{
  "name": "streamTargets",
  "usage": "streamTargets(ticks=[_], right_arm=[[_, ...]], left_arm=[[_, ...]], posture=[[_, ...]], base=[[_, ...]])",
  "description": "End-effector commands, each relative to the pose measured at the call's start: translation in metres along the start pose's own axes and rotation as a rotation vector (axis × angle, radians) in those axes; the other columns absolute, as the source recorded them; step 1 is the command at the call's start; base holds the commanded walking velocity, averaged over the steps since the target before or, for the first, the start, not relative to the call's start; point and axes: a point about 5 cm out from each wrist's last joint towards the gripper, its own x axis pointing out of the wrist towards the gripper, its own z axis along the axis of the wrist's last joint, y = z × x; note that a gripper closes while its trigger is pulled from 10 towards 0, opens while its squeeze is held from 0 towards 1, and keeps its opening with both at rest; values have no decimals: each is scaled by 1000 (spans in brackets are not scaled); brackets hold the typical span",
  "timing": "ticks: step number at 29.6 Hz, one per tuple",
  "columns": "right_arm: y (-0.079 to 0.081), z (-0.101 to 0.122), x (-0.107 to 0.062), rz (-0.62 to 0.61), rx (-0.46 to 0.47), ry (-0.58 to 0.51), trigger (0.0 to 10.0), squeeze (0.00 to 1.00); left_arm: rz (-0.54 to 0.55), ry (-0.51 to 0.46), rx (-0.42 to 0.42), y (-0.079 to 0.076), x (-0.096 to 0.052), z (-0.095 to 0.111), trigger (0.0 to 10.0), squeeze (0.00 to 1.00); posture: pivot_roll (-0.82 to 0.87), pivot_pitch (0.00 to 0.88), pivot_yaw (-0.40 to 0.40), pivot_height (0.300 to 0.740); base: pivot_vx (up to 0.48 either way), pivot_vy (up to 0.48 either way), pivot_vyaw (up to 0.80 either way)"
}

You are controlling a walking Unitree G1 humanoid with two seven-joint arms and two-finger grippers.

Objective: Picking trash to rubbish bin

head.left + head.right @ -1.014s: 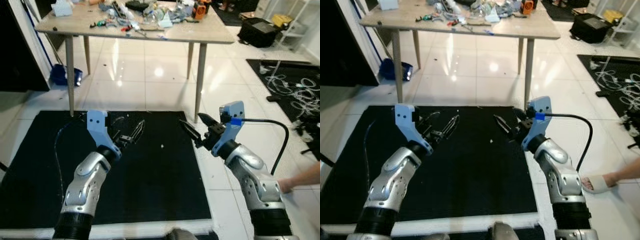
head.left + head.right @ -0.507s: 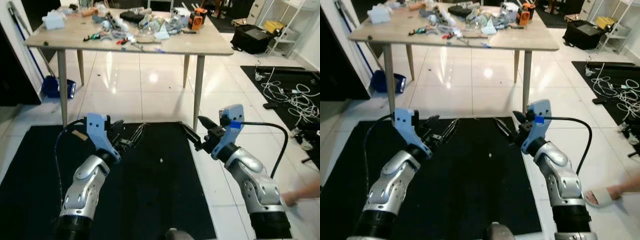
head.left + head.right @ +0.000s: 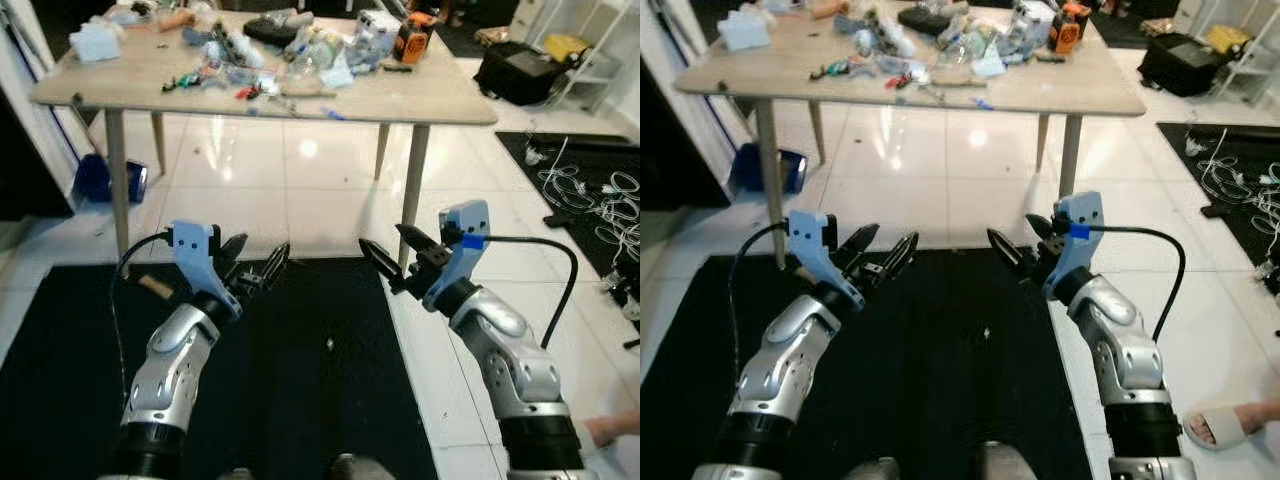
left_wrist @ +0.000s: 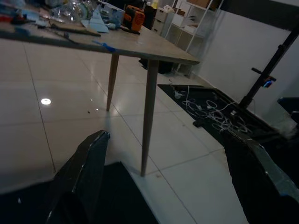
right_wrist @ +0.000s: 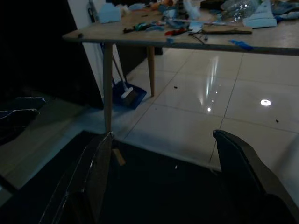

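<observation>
Light wooden table with tapered legs (image 3: 420,100) — stands on glossy white floor tiles (image 3: 300,170) ahead of the robot; its top is crowded with litter: clear crumpled plastic wrappers and bottles (image 3: 318,45), small coloured tools and scraps (image 3: 215,78), a pale blue box (image 3: 92,42) at the left end, an orange and black device (image 3: 412,22) toward the right end. The heap runs lengthwise along the tabletop, left to right; single pieces are too small to tell apart or to give a heading.

Black floor mat (image 3: 300,380) — lies under the left arm, its far edge near the table legs; a small white speck (image 3: 329,345) sits on it between the arms.

Left gripper (image 3: 255,272) — raised over the mat's far edge, black fingers spread apart, holding nothing, pointing toward the table.

Right gripper (image 3: 392,258) — at the same height, fingers likewise parted and empty, pointing forward and inward.

Blue dustpan (image 3: 768,168) — on the tiles by the table's left leg; the right wrist view shows it with a brush head in it.

Black bag (image 3: 515,70) and tangle of white cables (image 3: 590,185) on a second dark mat — on the right; the left wrist view shows the cables dimly.

Person's foot in a pale slipper (image 3: 1225,425) — at the lower right, cut off by the frame edge.
</observation>
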Motion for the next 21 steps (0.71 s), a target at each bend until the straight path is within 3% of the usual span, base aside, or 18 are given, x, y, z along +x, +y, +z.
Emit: streamTargets(ticks=[1, 21], right_arm=[[-2, -1, -2, -12, -10, 6, 10000, 0], [-8, -7, -5, -25, -42, 48, 10000, 0]], left_arm=[[-10, 15, 9, 0, 0, -2, 10000, 0], [-8, 10, 20, 1, 0, -4, 10000, 0]], posture=[[-84, 0, -28, 740], [-87, 0, -29, 740]], base=[[480, 0, 0], [480, 0, 0]])
